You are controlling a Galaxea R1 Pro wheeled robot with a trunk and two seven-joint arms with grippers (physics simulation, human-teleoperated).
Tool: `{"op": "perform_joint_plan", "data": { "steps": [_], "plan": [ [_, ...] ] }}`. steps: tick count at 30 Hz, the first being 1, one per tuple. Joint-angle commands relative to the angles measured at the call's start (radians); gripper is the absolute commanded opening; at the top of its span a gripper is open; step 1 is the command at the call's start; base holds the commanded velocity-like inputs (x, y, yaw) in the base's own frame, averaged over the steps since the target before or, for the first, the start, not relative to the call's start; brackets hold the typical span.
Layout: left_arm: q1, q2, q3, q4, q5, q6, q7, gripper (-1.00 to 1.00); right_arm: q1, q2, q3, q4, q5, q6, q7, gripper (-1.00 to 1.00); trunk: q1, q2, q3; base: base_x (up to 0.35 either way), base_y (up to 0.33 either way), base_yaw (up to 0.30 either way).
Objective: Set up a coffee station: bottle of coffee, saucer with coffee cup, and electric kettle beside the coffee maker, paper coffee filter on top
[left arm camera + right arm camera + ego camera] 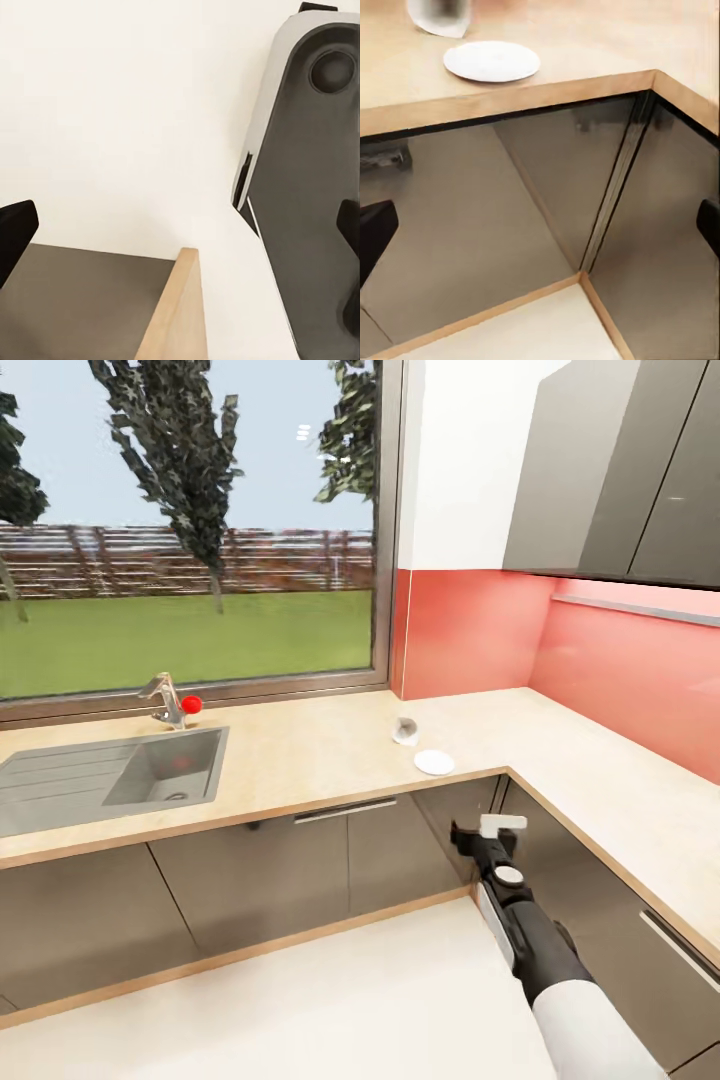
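Up on the bench [300, 760], near its inside corner, lie one saucer [434, 762] and one paper coffee filter [405, 732] just behind it, its open side showing. The right end effector [487, 838] hangs lower, in front of the grey cabinet doors [390, 850], with its fingers spread wide and nothing between them. In the right wrist view the paper coffee filter is cut off and blurry. The left end effector's [180, 232] dark fingertips [15, 232] sit far apart over white floor.

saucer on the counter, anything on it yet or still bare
Bare: the saucer lies flat and empty on the kitchen countertop, with a small object beside it, not on it.
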Motion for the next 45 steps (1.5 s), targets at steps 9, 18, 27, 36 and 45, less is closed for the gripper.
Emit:
{"op": "perform_joint_plan", "data": {
  "steps": [9,18,27,36,45],
  "plan": [
    [0.000,0.000,0.006,-0.002,-0.002,0.011,0.003,1.00,-0.195,0.081,0.000,0.045,0.007,0.214,-0.035,1.00,0.001,-0.002,-0.002,0.113,0.000,0.000],
    [0.000,-0.004,0.008,0.000,-0.002,0.017,0.006,1.00,-0.232,0.094,0.001,0.072,0.009,0.248,-0.033,1.00,0.001,-0.002,-0.002,0.322,-0.022,0.000],
    [0.000,-0.005,0.008,0.000,-0.002,0.017,0.009,1.00,-0.232,0.092,0.001,0.079,0.011,0.248,-0.033,1.00,0.001,-0.002,-0.002,0.336,-0.074,0.000],
    [0.001,-0.010,0.009,0.002,-0.002,0.017,0.011,1.00,-0.231,0.091,0.002,0.144,0.009,0.248,-0.028,1.00,0.001,-0.002,-0.002,0.303,-0.088,0.002],
    [0.014,-0.010,0.009,0.001,-0.001,0.012,0.011,1.00,-0.231,0.091,0.002,0.150,0.010,0.248,-0.028,1.00,0.001,-0.002,-0.007,0.141,-0.067,0.089]
  ]
}}
